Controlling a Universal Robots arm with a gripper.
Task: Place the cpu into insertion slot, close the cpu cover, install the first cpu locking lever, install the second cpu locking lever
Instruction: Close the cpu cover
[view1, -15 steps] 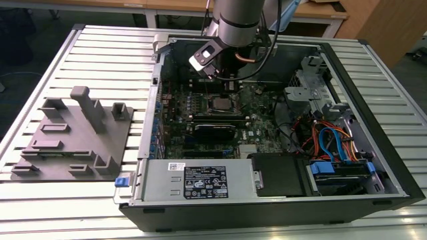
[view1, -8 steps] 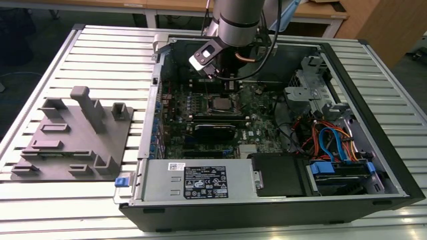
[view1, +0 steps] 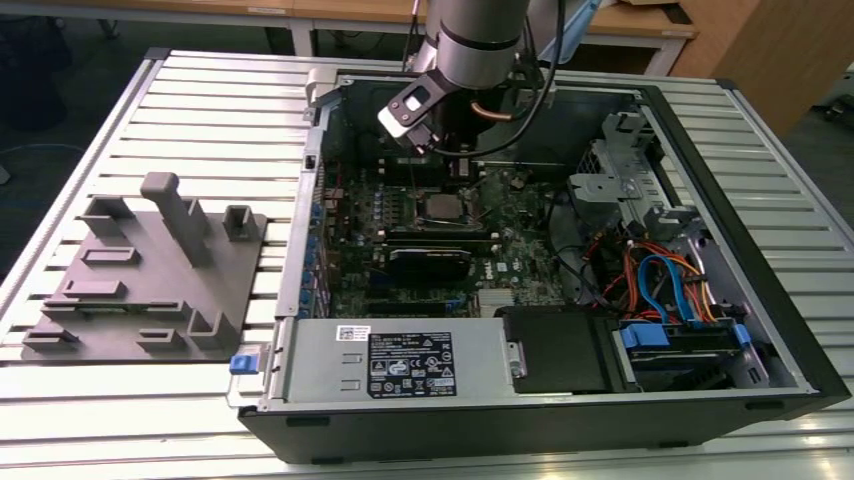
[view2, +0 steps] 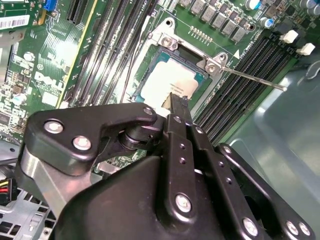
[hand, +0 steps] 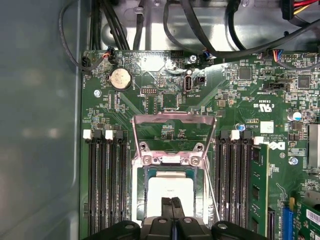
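Silver-topped cpu (hand: 167, 186) flat inside the black insertion slot (hand: 139, 197), thin silvery cpu cover (hand: 172, 116) open beyond its hinged edge.

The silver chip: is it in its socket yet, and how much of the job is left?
Done: the cpu lies in the insertion slot. In hand: the shut gripper hangs right at the chip. Left: the cpu cover stands open, and a locking lever sticks out unlatched.

Open black metal computer case (view1: 561, 420) on slatted metal table (view1: 200, 90); grey moulded fixture plate (view1: 140, 275) beside it at the exterior view's left. Inside, green motherboard (hand: 240, 100) bears square black insertion slot (hand: 139, 192), flanked by long black memory slots (hand: 107, 185). Silver-grey square cpu (hand: 170, 186) lies in the slot, thin silvery cpu cover frame (hand: 172, 116) swung back, black gripper (hand: 173, 202) just above.
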